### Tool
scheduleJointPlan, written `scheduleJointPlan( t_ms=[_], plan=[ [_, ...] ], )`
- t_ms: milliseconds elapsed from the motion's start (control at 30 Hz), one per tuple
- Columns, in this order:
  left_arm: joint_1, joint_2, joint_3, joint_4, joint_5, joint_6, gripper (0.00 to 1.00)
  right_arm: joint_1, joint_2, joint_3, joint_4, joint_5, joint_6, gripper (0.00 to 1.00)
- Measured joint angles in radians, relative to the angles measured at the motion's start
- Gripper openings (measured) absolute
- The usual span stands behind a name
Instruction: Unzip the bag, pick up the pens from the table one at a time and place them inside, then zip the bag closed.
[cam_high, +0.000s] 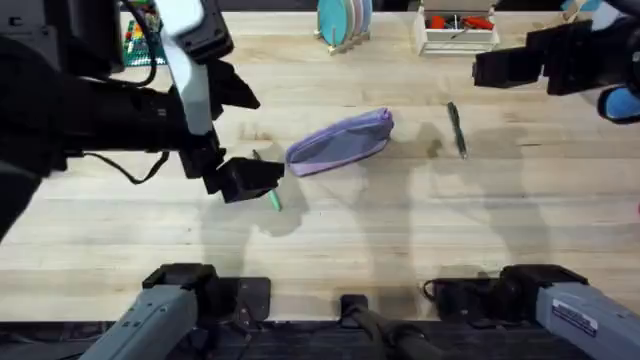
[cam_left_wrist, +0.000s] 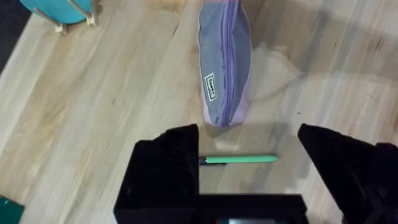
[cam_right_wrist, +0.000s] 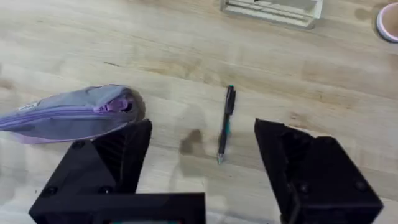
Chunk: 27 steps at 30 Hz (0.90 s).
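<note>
So, bag: the lilac bag (cam_high: 340, 143) lies flat near the middle of the table (cam_high: 400, 240), tilted, its right end a little farther away than its left.
Zipper: it runs the length of the bag (from the left wrist view it looks closed, with a small white label (cam_left_wrist: 211, 86) beside it).
Green pen: the green pen (cam_high: 274, 200) lies on the wood just left of and nearer than the bag's left end, apart from it; overhead, part of it is hidden under the left gripper.
Dark pen: the dark pen (cam_high: 457, 130) lies to the right of the bag, well apart from it, pointing near to far.
Left gripper: the left gripper (cam_left_wrist: 249, 160) hangs over the green pen, jaws wide apart, the pen lying crosswise between the two black fingers (cam_left_wrist: 171, 168) and not touched by them.
Right gripper: the right gripper (cam_right_wrist: 202, 168) sits high at the far right, jaws apart and holding nothing; its camera looks down on the dark pen and the bag's zipper-pull end.
Far edge: a teal plate rack (cam_high: 343, 22) and a white tray (cam_high: 458, 30) with red and orange items stand along the far side.
</note>
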Motion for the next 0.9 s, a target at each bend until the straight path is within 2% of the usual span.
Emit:
scheduleJointPlan(
  t_ms=[467,633,667,900],
  plan=[
    [0.000,0.254,0.000,0.078,0.008,0.004,0.995,0.000,0.000,0.000,-0.001,0.000,0.000,0.996],
    [0.000,0.365,0.000,0.109,0.038,0.004,0.995,0.000,0.000,0.000,0.000,0.000,0.000,0.995],
    [-0.006,0.426,0.000,0.137,0.056,0.004,0.995,0.000,0.000,0.000,0.000,0.000,-0.003,0.995],
    [-0.069,0.532,0.000,0.213,0.088,0.004,0.995,0.000,0.000,0.000,-0.001,0.000,-0.003,0.996]
  ],
)
